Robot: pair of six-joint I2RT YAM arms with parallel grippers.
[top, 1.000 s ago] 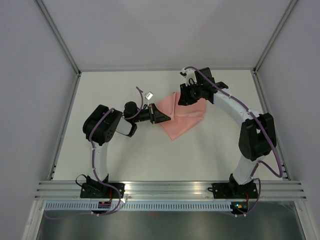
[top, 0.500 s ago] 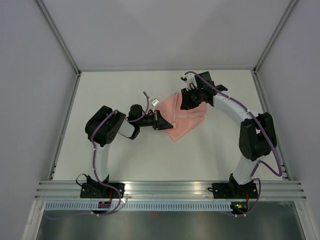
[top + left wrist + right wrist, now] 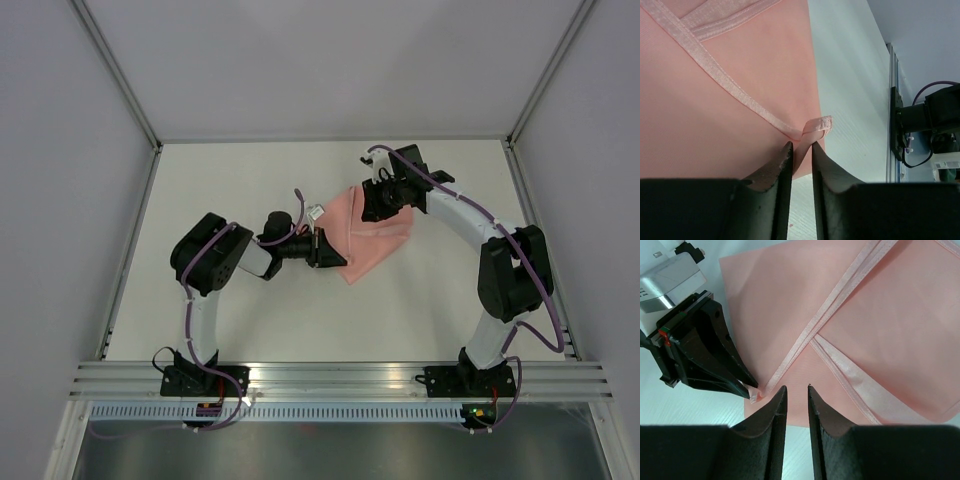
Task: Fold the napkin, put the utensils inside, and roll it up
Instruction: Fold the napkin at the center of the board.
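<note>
The napkin [image 3: 368, 232], seemingly soft, light and slippery, lies folded mid-table [image 3: 250, 300] with open room all round, best pinched at a hemmed corner, where the left gripper [image 3: 801, 145] has jaws narrowly parted about the hem, grip uncertain, while the right gripper [image 3: 796, 387] hovers above, slightly parted and empty
</note>
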